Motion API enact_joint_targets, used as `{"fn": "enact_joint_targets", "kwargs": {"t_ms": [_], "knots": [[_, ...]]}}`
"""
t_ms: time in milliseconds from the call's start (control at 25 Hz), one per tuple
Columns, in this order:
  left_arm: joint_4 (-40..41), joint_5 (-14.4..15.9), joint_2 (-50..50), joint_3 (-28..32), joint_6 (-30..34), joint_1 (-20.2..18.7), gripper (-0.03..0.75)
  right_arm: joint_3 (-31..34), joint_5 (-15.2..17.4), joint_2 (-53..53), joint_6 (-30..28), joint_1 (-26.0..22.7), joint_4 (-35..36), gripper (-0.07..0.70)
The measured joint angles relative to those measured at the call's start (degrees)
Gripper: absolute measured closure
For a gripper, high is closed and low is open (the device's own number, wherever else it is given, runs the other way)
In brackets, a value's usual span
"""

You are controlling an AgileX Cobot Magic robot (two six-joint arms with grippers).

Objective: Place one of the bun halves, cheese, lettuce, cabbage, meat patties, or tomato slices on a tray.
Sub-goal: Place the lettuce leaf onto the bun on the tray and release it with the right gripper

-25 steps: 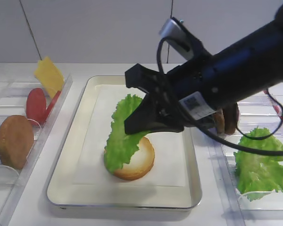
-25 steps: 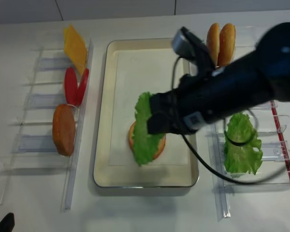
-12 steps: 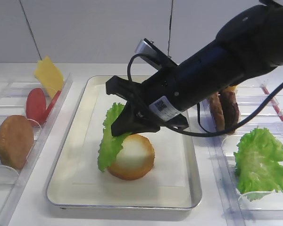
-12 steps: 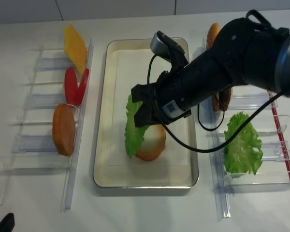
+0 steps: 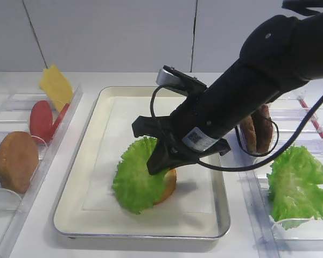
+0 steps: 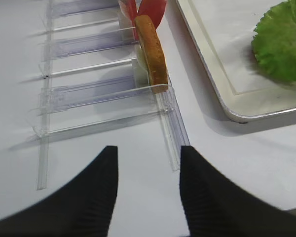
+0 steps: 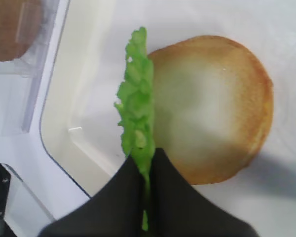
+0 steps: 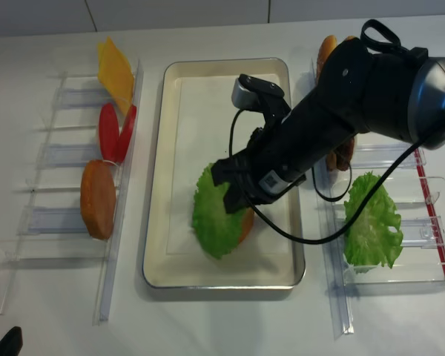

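Right gripper (image 5: 160, 164): at frame centre in the high view, you see its jaws clamped on the edge of the lettuce (image 5: 135, 178); the wrist view shows the leaf edge-on between the two dark fingers (image 7: 175, 202)
Lettuce: lies tilted over the left part of the bun half (image 7: 212, 106), on the tray (image 5: 78, 215), lower centre of the frame
Bun half: sits on the white paper sheet (image 5: 110, 134), pale cut face up, mostly covered by the leaf in the high views
Left gripper (image 6: 145, 187): you see its two dark fingers apart at the bottom of the left wrist view, holding nothing, above the bare table beside a clear bin (image 6: 89, 94)
Left bins: cheese (image 5: 56, 86) upper left, tomato slices (image 5: 41, 119) below it, another bun (image 5: 15, 160) at the left edge
Right bins: meat patties (image 5: 257, 129) right of centre, a larger wavy green leaf (image 5: 299, 183) lower right
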Motion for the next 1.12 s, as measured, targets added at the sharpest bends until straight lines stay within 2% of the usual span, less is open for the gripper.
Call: {"fn": "enact_joint_targets", "kwargs": {"t_ms": [120, 480, 1120], "knots": [[0.0, 0.0, 0.0, 0.0, 0.0, 0.0, 0.435, 0.0, -0.4, 0.0, 1.3, 0.0, -3.1, 0.595], [0.0, 0.0, 0.0, 0.0, 0.0, 0.0, 0.435, 0.0, -4.0, 0.0, 1.7, 0.0, -3.4, 0.596], [0.0, 0.0, 0.0, 0.0, 0.0, 0.0, 0.435, 0.0, -4.7, 0.0, 4.2, 0.0, -4.1, 0.596]]}}
